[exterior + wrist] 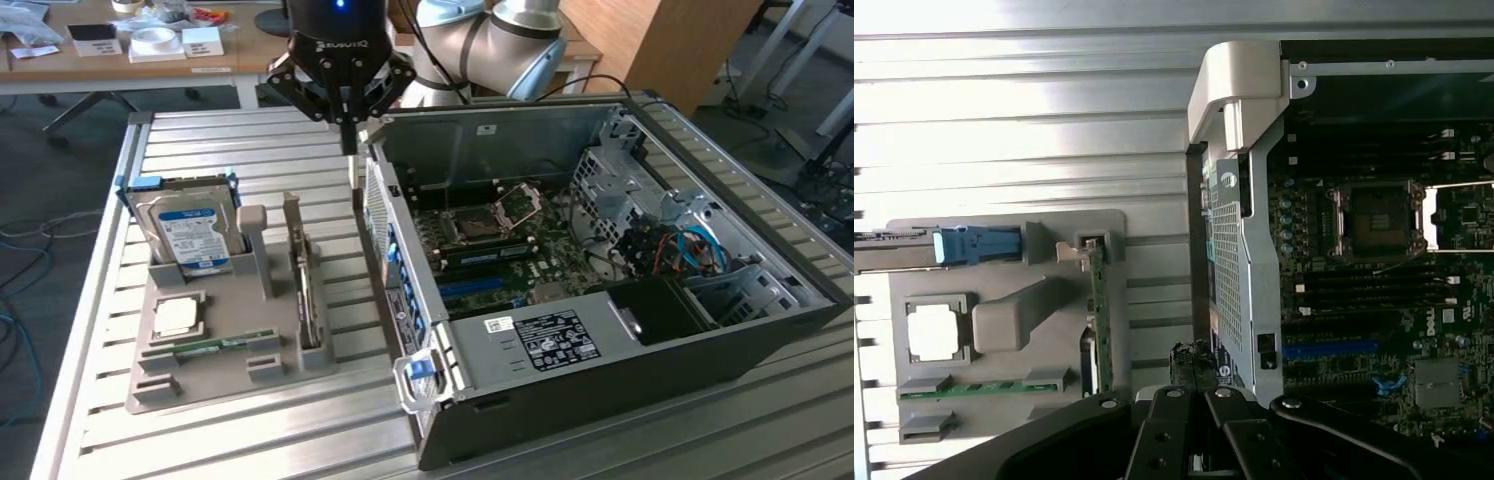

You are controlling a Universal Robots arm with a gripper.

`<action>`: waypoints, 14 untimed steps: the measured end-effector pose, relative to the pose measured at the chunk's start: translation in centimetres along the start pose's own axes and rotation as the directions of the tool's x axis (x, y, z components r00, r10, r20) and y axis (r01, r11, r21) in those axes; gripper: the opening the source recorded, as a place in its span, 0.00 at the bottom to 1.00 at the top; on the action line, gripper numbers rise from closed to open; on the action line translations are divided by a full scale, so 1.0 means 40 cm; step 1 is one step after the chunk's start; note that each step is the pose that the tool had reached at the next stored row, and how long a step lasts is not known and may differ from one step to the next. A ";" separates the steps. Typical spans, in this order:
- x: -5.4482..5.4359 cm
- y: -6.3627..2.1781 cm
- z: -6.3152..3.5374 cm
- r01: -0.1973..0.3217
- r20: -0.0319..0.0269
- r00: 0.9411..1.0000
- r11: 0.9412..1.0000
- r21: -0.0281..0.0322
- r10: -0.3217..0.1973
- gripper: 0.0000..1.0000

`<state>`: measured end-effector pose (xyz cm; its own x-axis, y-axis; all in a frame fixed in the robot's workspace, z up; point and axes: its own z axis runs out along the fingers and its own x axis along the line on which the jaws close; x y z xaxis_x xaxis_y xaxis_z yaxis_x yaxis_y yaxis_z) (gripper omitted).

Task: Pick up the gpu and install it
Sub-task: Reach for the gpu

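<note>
Exterior view, clock face laid over the picture.

- Gripper [350, 135] noted at 12 o'clock, hanging over the gap between the grey holder tray [220, 388] and the rear wall of the open computer case [641, 340]. Jaws are seen pressed together, with nothing held between them.
- Gpu [308, 298] found at about 7 o'clock from the gripper, near it but not touched. It stands on its long edge in a slot of the tray, braced between grey posts, on the tray side closest to the case. In the wrist view it is seen edge-on as a thin strip [1097, 320].
- Other parts on the tray: blue-labelled hard drive [195, 232] at 9 o'clock, memory stick [214, 347] at 8 o'clock. Neither is in contact with the card.
- Case lies on its side at 3 to 5 o'clock, motherboard [507, 250] exposed.
- Task state: card not yet lifted.

Handling, judged: the card is expected to be light and stiff but fragile, with exposed components on its faces. Its lower long edge is the only part sitting in the slot. A pinch across the thickness near mid-length is judged best, so it hangs level. A slip or tilt is possible if it is gripped near one end.
</note>
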<state>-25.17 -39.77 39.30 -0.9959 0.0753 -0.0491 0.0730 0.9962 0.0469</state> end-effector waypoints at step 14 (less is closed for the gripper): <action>0.012 -0.001 -0.001 0.000 0.000 1.000 1.000 0.000 0.000 0.11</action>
<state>-25.63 -39.77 39.30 -0.9959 0.0754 -0.0491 0.0731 0.9962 0.0470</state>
